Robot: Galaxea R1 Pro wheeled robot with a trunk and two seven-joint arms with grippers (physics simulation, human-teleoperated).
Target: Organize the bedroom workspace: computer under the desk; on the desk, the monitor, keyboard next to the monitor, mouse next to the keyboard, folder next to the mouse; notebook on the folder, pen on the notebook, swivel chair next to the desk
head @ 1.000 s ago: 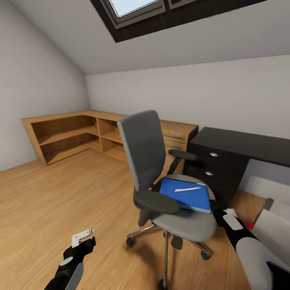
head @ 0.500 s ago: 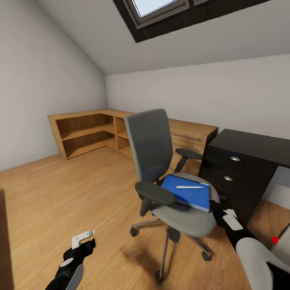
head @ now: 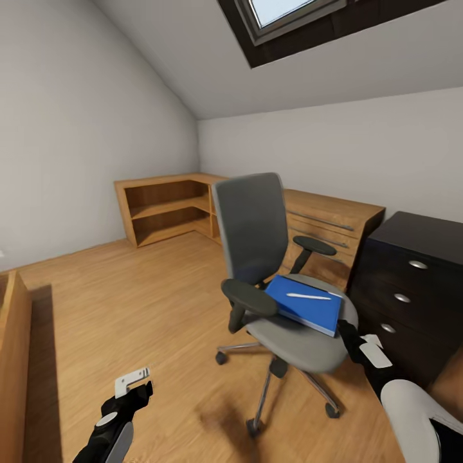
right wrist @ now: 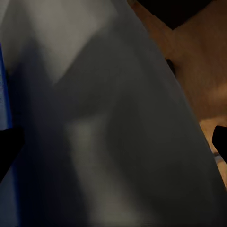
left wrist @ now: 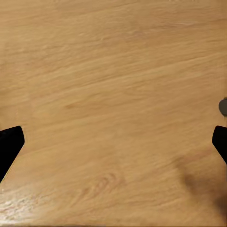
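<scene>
Head view: pen (head: 308,296) lies on blue folder (head: 304,303) on swivel chair (head: 276,276) seat, right gripper (head: 352,339) spread at the seat's near-right edge, left gripper (head: 136,381) released; come in flat under the folder.

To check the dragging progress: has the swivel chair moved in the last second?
Yes. The swivel chair has drawn leftward, away from the dark drawer unit, though the camera turned too.
</scene>
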